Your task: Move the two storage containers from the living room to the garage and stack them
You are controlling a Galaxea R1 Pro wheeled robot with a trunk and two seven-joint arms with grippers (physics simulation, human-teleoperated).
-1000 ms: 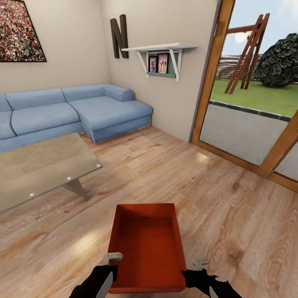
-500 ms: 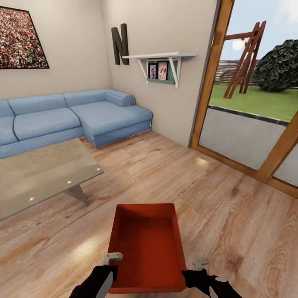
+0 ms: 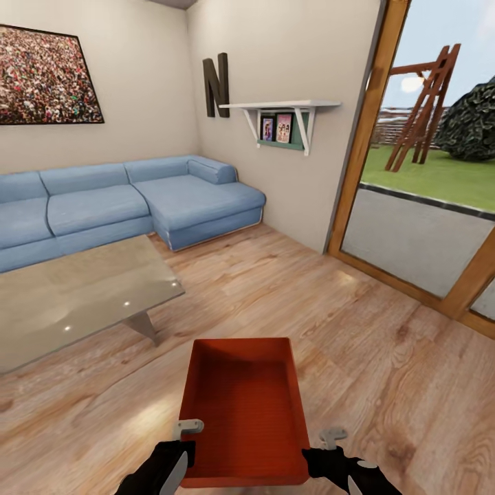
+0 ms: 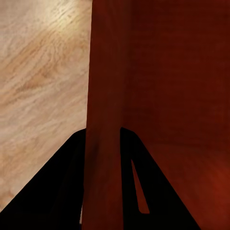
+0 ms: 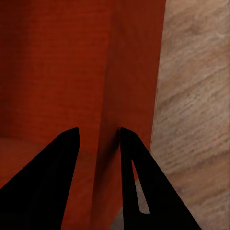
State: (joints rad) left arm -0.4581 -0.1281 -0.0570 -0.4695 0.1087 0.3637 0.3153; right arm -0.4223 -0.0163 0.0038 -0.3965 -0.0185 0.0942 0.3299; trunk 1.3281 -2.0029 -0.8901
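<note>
one storage container point(image 3: 244, 405) is up off the wood floor point(image 3: 385, 357) in the living room, carried low in front of the robot. its long axis runs straight ahead, away from the trunk. left gripper point(image 3: 180, 440) pinches the left wall, right gripper point(image 3: 328, 443) pinches the right wall, each finger pair straddling thin orange-red plastic, so both arms sit equally close. sofa point(image 3: 137, 199) and glass table point(image 3: 75, 295) lie ahead-left. readable writing: just a big dark letter "n" point(image 3: 216, 85) on the wall.
</note>
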